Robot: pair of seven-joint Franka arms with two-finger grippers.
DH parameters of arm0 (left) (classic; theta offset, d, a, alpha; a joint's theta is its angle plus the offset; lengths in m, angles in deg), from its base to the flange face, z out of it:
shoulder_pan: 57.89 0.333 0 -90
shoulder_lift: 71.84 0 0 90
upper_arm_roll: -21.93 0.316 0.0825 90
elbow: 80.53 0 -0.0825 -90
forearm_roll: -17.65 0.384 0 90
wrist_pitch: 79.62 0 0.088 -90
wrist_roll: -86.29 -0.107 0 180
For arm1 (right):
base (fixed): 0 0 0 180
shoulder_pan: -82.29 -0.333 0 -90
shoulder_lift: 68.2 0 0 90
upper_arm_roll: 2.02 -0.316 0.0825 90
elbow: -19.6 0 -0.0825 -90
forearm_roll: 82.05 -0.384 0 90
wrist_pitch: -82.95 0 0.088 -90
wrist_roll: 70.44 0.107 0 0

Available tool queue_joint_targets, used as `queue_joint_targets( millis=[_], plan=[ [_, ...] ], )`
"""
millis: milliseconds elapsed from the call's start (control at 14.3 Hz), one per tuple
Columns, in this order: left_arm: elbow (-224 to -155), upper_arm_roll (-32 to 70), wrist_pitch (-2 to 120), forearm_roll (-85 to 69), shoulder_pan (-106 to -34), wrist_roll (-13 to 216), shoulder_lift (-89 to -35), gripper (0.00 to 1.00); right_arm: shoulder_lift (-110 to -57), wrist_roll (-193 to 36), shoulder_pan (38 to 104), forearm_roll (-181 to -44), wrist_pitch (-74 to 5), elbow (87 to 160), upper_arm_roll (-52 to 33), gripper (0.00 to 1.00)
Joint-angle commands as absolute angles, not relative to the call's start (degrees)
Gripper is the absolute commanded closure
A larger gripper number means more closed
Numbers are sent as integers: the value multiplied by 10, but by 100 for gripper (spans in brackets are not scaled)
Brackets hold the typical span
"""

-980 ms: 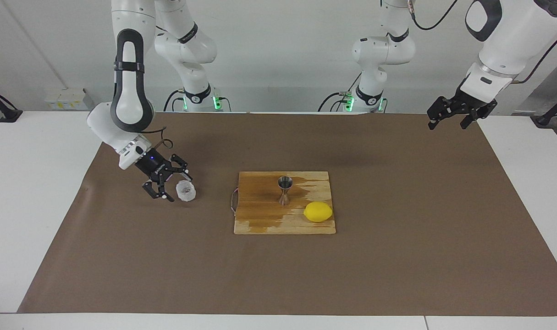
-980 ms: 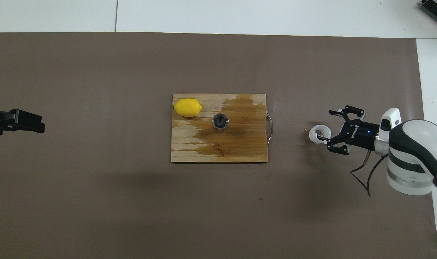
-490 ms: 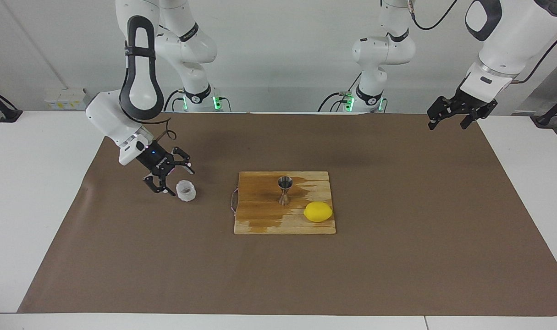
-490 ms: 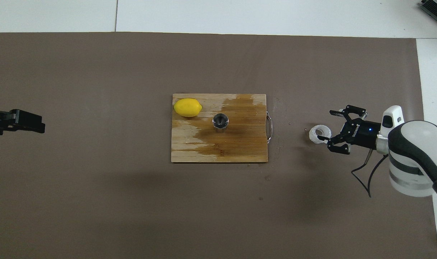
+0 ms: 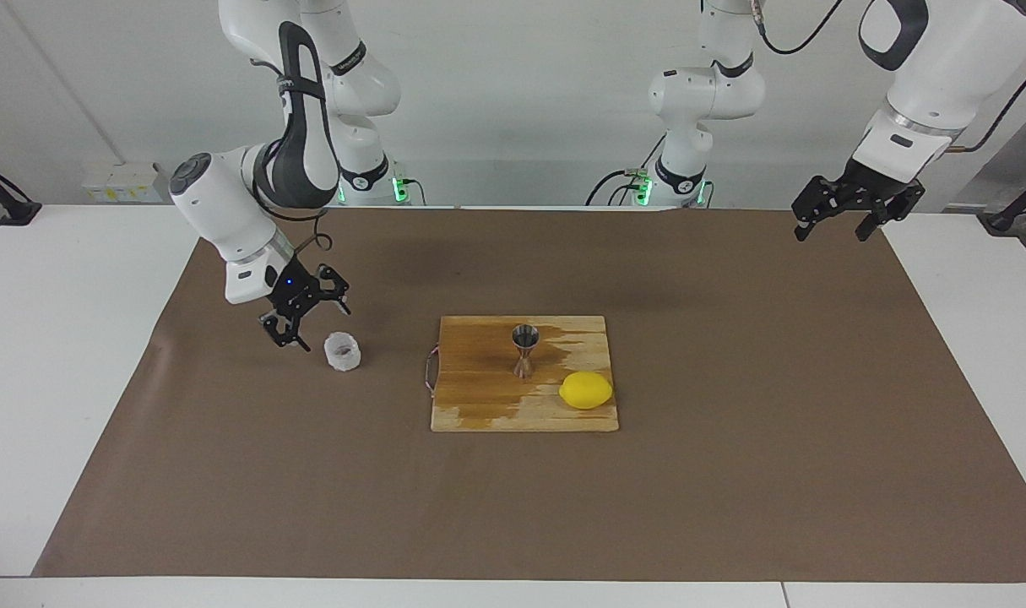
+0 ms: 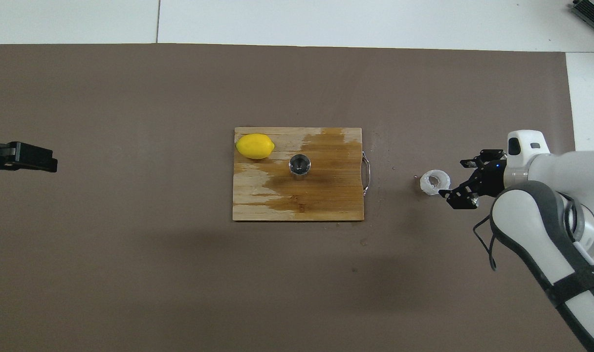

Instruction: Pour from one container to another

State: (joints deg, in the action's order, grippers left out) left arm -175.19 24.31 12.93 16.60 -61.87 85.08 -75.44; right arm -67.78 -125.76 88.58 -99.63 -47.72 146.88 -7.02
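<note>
The translucent white ridged cup (image 5: 342,351) (image 6: 435,182) stands upright on the brown mat, between the cutting board and the right arm's end of the table. My right gripper (image 5: 323,328) (image 6: 454,179) hangs open just above the mat beside the cup, toward the right arm's end. It is clear of the cup and holds nothing. The steel hourglass jigger (image 5: 525,350) (image 6: 299,165) stands upright in the middle of the wooden board (image 5: 479,397) (image 6: 326,205). My left gripper (image 5: 833,234) waits open and empty, raised over the mat's edge at the left arm's end.
A yellow lemon (image 5: 586,390) (image 6: 255,146) lies on the board's corner toward the left arm's end, farther from the robots than the jigger. Dark wet patches stain the board. A metal handle (image 6: 367,173) sticks out of the board's edge facing the cup.
My right gripper, which was around the cup, has drawn back from it and risen, staying open. The cup stays on the mat. The left gripper has barely moved.
</note>
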Motion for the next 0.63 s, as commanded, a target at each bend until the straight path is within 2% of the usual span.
queue_joint_targets(
  millis=[0, 140, 280, 420, 560],
  plan=[
    [-1731, 244, 120, 176, -620, 844, -742, 0, -657, -1075, 859, -902, -394, 1435, -77, 0],
    [-1731, 244, 117, 177, -620, 844, -741, 0, -656, -921, 818, -838, -315, 1398, -78, 0],
    [-1730, 242, 99, 176, -620, 844, -742, 0, -654, -778, 784, -810, -273, 1385, -78, 0],
    [-1740, 242, 102, 173, -624, 843, -747, 0, -646, -694, 776, -809, -245, 1369, -78, 0],
    [-1740, 242, 110, 173, -625, 844, -747, 0, -646, -659, 781, -817, -169, 1303, -77, 0]
  ],
)
